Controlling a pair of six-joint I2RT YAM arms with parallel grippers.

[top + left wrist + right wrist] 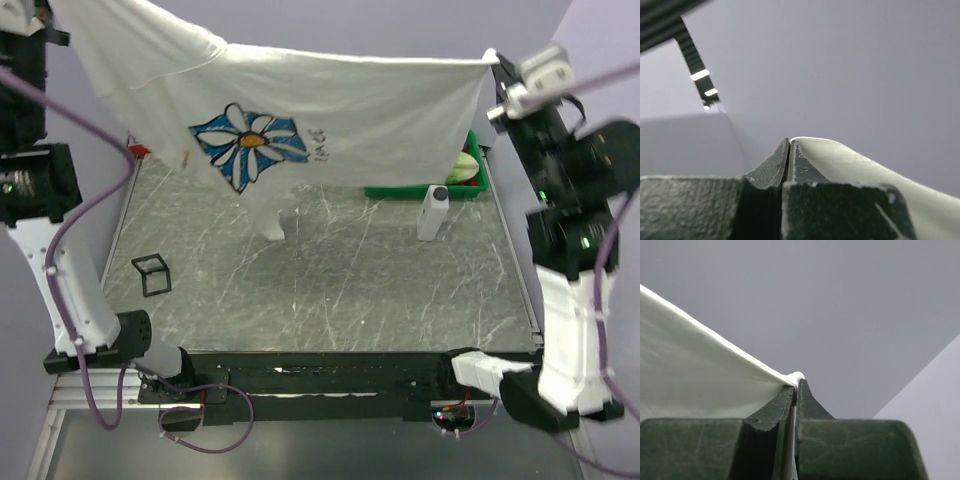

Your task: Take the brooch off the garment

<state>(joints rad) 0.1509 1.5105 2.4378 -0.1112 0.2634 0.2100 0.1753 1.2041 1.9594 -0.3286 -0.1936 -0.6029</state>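
Observation:
The garment [370, 110], a white T-shirt with a blue square, a daisy and black letters [250, 142], hangs stretched in the air between my two grippers. My left gripper [48, 14] is shut on its upper left corner, seen in the left wrist view [789, 143] with white cloth [865, 170] running off to the right. My right gripper [497, 62] is shut on its right corner, seen in the right wrist view [797, 382] with cloth [700, 375] running left. A tiny gold-brown speck [183, 157] left of the print may be the brooch; it is too small to tell.
A green bin [478, 184] with a pale object inside stands at the back right, partly behind the shirt. A white upright block [434, 212] stands in front of it. A black wire cube [151, 275] sits at the left on the grey marbled tabletop [330, 290].

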